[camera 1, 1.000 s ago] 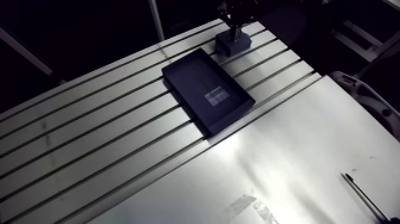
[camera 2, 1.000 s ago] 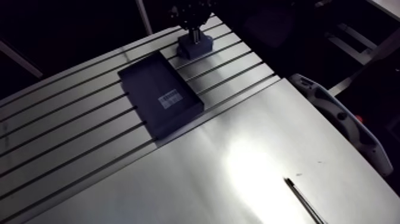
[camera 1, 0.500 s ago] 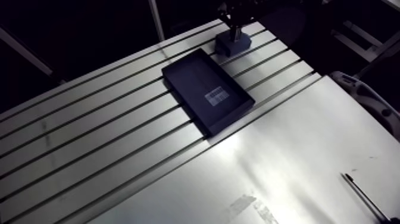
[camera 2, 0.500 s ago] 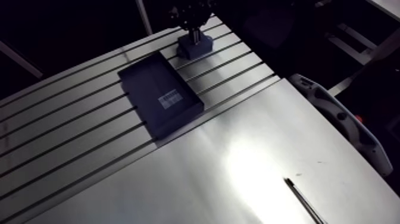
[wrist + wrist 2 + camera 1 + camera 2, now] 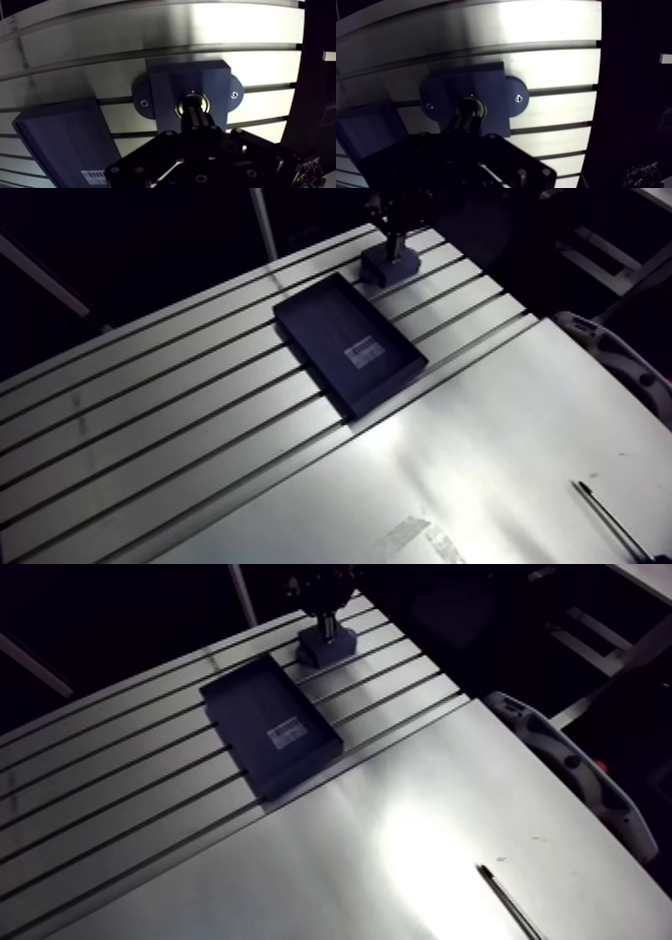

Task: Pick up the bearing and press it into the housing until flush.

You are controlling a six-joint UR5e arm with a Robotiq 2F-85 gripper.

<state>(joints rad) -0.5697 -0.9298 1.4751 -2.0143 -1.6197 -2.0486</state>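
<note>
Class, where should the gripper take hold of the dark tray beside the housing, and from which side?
Probably from above, pinching one long wall of the tray: it lies flat, open side up, with thin upright walls.

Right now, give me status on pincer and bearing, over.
Pincer shut, tips on bearing. It sits in housing bore; flush not confirmable. Dark tray beside housing, not in the way.
</note>
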